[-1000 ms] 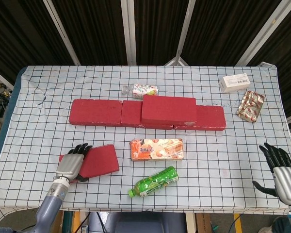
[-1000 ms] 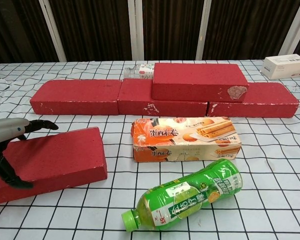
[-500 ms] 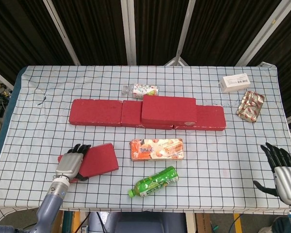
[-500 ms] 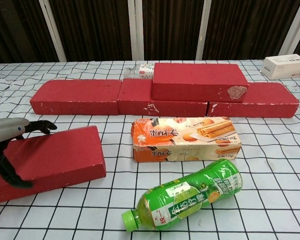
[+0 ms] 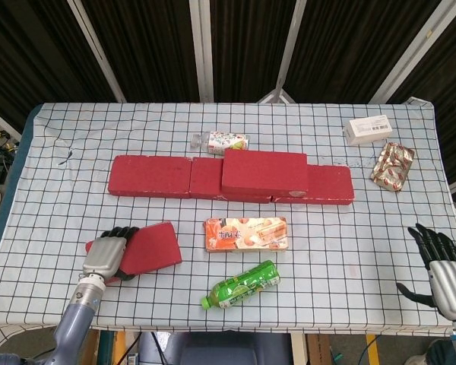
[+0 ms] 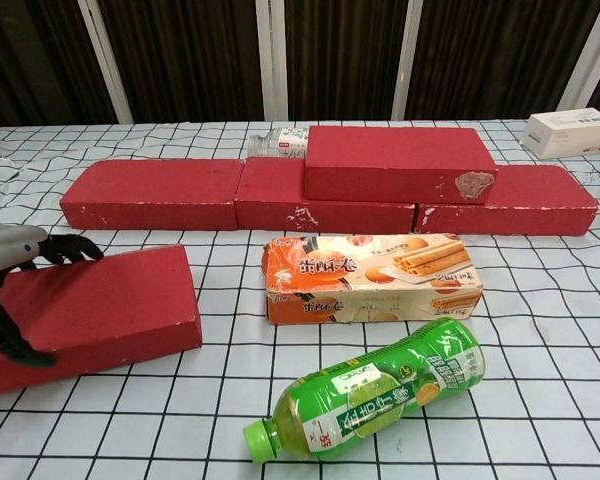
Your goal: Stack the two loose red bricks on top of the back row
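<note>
Black-gridded white cloth covers the table (image 5: pixel 380 228), with dark slatted panels behind it. Compared with a second ago, the loose red brick (image 5: pixel 147 249) (image 6: pixel 90 315) has slid toward the robot's left and turned slightly, its right edge now further from the biscuit box (image 5: pixel 246 233) (image 6: pixel 373 277); everything else lies as it did.

The left hand (image 5: pixel 103 256) (image 6: pixel 5 290) grips that brick at its left end, fingers (image 6: pixel 72 247) curled over the far top edge and the thumb pressed against the near face in the chest view. The brick still rests on the cloth at the front left, well apart from the back row (image 5: pixel 167 177) (image 6: pixel 155 193). One stacked brick (image 5: pixel 264 170) (image 6: pixel 395 163) already lies on top of the row, right of centre, with a pale chip at its front right corner.

The right hand (image 5: pixel 439 262) hovers at the table's front right edge, fingers spread wide and holding nothing; the chest view does not show it.

The biscuit box carries orange packaging with Chinese characters and pictured wafer rolls. A green tea bottle (image 5: pixel 239 285) (image 6: pixel 374 401) lies on its side in front of it, its label too small to read. Behind the row lies a small bottle (image 5: pixel 222 141) (image 6: pixel 277 141); at the far right sit a white box (image 5: pixel 369 129) (image 6: pixel 567 132) and a foil snack packet (image 5: pixel 393 166).
</note>
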Motion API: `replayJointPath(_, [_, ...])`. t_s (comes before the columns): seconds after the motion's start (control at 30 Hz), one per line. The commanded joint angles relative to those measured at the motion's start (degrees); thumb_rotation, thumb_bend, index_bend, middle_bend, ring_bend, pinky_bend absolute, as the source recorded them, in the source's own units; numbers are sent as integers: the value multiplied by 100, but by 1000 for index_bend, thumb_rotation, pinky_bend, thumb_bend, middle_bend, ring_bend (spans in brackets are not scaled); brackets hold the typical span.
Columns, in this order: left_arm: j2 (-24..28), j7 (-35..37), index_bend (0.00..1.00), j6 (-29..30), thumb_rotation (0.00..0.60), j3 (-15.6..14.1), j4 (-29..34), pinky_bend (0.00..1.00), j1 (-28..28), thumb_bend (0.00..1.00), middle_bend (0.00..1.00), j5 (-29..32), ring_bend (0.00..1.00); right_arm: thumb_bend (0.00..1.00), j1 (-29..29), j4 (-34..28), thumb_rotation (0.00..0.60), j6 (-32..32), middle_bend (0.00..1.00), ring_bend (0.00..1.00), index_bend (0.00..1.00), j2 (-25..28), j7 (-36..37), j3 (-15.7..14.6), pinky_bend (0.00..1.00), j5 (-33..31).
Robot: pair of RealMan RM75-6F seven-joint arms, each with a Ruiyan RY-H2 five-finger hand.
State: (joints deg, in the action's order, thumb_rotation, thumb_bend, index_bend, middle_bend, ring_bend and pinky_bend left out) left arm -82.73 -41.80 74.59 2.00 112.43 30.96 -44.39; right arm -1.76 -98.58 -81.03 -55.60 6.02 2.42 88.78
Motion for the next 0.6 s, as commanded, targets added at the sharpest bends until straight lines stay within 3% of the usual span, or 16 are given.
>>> replayJointPath(0.03, [108, 168, 326, 123, 600, 103, 66, 280, -39, 26, 291, -214, 165, 217, -3, 1, 600, -14, 0, 0, 0, -6, -8, -7, 0, -12])
replayJointPath(0.2, [389, 475, 392, 148, 600, 432, 159, 286, -8, 169, 323, -351, 181, 217, -22, -10, 600, 10, 0, 0, 0, -13, -40, -14, 0, -79])
replayJointPath(0.33, [789, 627, 396, -351, 600, 767, 211, 285, 247, 238, 328, -129, 181, 217, -49, -20, 600, 49, 0, 0, 0, -40, -126, -17, 0, -137])
replayJointPath(0.5, [1884, 1005, 400, -2297, 600, 1552, 116, 285, 1143, 252, 316, 1029, 181, 217, -128, -36, 600, 220, 0, 0, 0, -119, -352, -12, 0, -317])
replayJointPath(0.6, [2482, 919, 401, -3348, 600, 1772, -226, 281, 1854, 263, 304, 1660, 172, 216, -184, -37, 600, 370, 0, 0, 0, -171, -518, 8, 0, -516])
